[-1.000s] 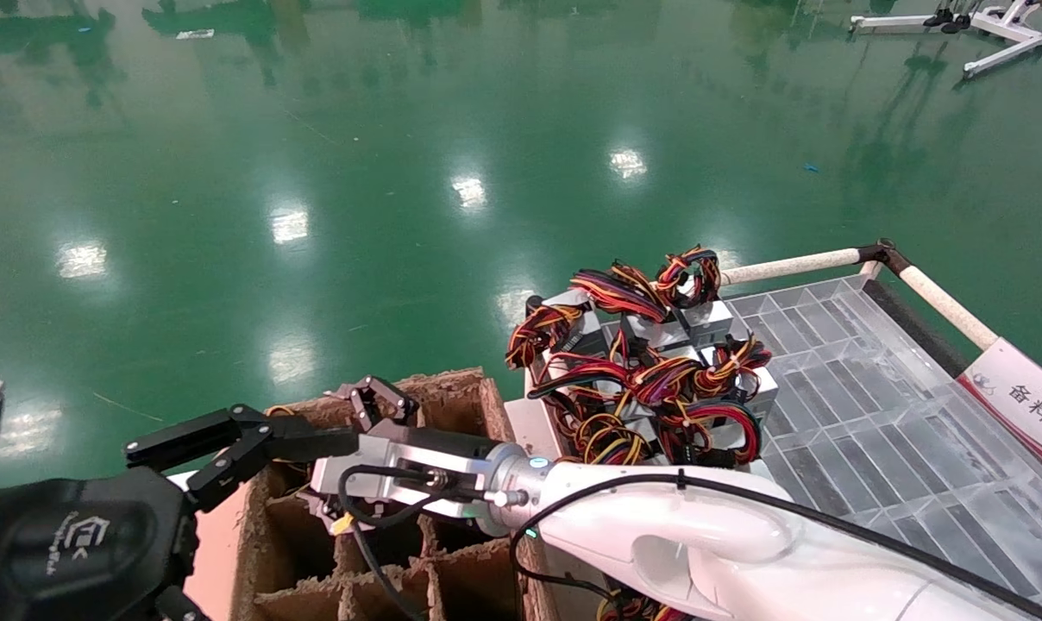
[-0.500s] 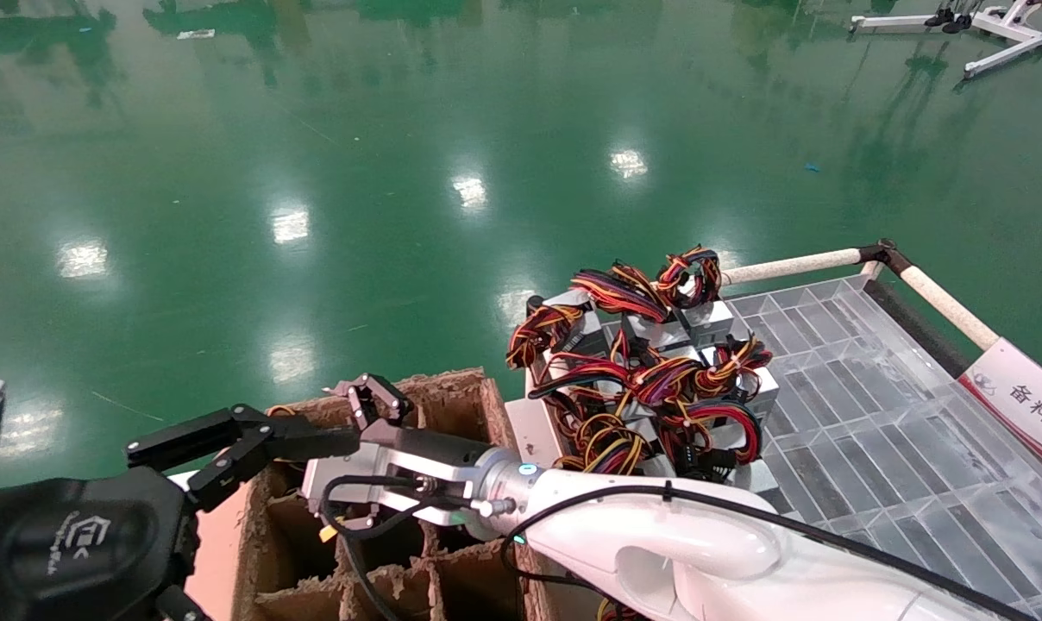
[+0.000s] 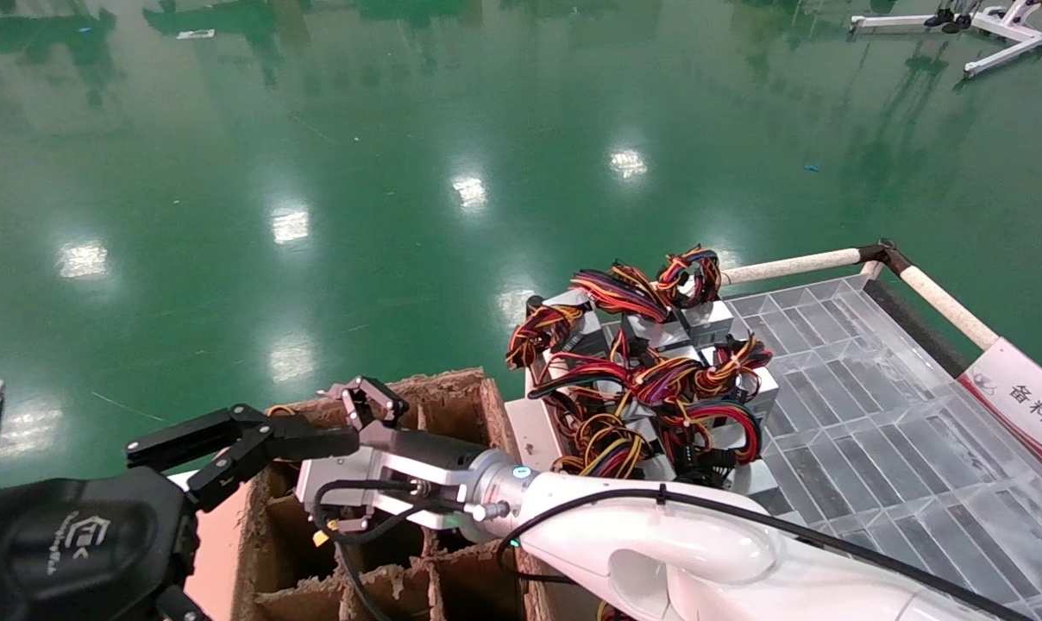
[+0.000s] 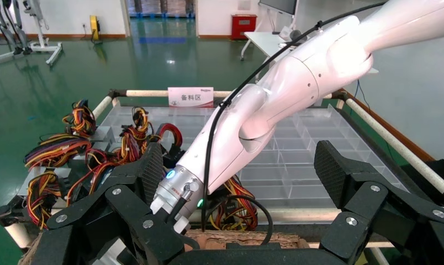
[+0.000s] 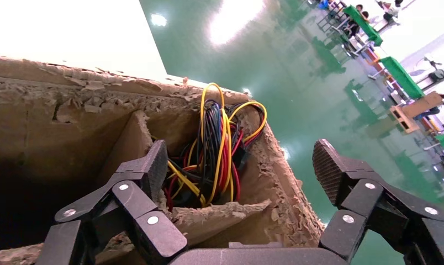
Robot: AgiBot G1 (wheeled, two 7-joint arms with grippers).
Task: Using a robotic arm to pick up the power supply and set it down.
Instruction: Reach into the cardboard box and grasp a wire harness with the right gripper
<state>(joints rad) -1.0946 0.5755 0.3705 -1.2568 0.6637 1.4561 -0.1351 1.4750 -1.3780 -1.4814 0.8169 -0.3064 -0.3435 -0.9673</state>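
Note:
One power supply sits in a far corner cell of the brown cardboard divider box (image 3: 473, 401). Only its loop of red, yellow and black wires (image 5: 214, 149) shows; the metal case is hidden. My right gripper (image 5: 242, 176) hangs open just above that cell, holding nothing, one finger (image 5: 148, 171) near the wires. In the head view the white right arm (image 3: 659, 535) reaches left across the box to the right gripper (image 3: 357, 414). Several more power supplies (image 3: 650, 371) lie piled on the clear tray. My left gripper (image 3: 254, 444) waits open beside the box's left side.
The clear compartment tray (image 3: 875, 431) fills the right side, with a padded rail (image 3: 788, 263) and a red-and-white sign (image 3: 1021, 405) at its edges. Green glossy floor lies beyond. The cardboard walls are ragged and stand close round the right gripper.
The right arm has slid a little to the left over the cardboard box, its gripper staying open. The left gripper and the pile have not moved.

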